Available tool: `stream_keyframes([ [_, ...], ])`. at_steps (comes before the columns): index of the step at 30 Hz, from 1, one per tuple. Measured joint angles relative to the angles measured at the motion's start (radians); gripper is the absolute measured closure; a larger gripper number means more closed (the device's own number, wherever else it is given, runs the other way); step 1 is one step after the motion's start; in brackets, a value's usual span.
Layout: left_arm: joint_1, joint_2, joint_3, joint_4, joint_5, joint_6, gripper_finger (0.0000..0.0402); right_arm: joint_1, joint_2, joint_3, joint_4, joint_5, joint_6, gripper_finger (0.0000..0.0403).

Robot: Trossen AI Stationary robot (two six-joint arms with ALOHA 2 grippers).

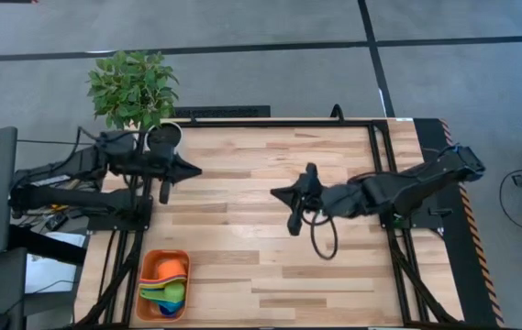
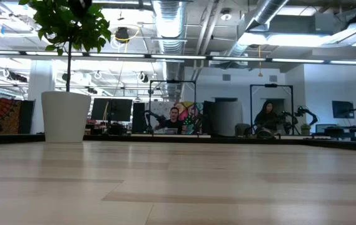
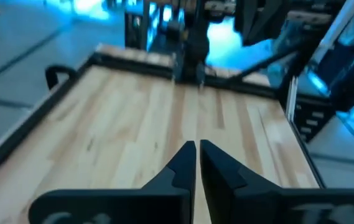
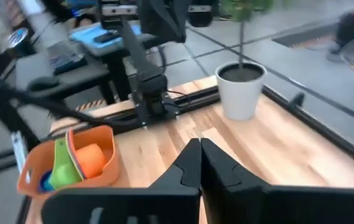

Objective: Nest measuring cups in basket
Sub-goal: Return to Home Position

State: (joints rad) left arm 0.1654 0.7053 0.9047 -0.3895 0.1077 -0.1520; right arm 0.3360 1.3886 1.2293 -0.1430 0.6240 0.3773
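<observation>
The orange basket (image 1: 162,284) stands at the table's near left corner with several measuring cups (image 1: 172,291) inside it, orange, green, yellow and blue; the right wrist view shows the same basket (image 4: 68,165) and cups (image 4: 71,163). My left gripper (image 1: 196,170) hovers shut at the far left, beside the plant pot, pointing toward the table's right edge. My right gripper (image 1: 275,192) hovers shut over the table's middle, pointing left. Both sets of fingertips meet in the wrist views, left gripper (image 3: 196,149) and right gripper (image 4: 200,146), with nothing between them.
A white plant pot (image 1: 163,136) with a leafy plant (image 1: 132,87) stands at the far left corner, close behind my left arm. A black cable loop (image 1: 323,240) hangs under my right arm. Bare wood (image 1: 270,275) lies between the arms and the near edge.
</observation>
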Motion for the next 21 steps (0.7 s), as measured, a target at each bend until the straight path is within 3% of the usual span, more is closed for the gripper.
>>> stream_keyframes([
  [10,0.081,-0.261,-0.304,0.231,-0.002,0.151,0.0401,-0.25,-0.088,-0.047,0.046,-0.462,-0.23,0.0394],
  [15,0.151,-0.354,-0.436,0.304,0.017,0.247,0.0401,-0.39,-0.164,-0.161,0.15,-0.594,-0.208,0.0398],
  [18,0.209,-0.368,-0.505,0.406,0.099,0.313,0.0401,-0.441,-0.235,-0.239,0.193,-0.647,-0.218,0.0398],
  [21,0.276,-0.346,-0.561,0.49,0.206,0.254,0.0401,-0.469,-0.317,-0.317,0.196,-0.654,-0.228,0.0398],
])
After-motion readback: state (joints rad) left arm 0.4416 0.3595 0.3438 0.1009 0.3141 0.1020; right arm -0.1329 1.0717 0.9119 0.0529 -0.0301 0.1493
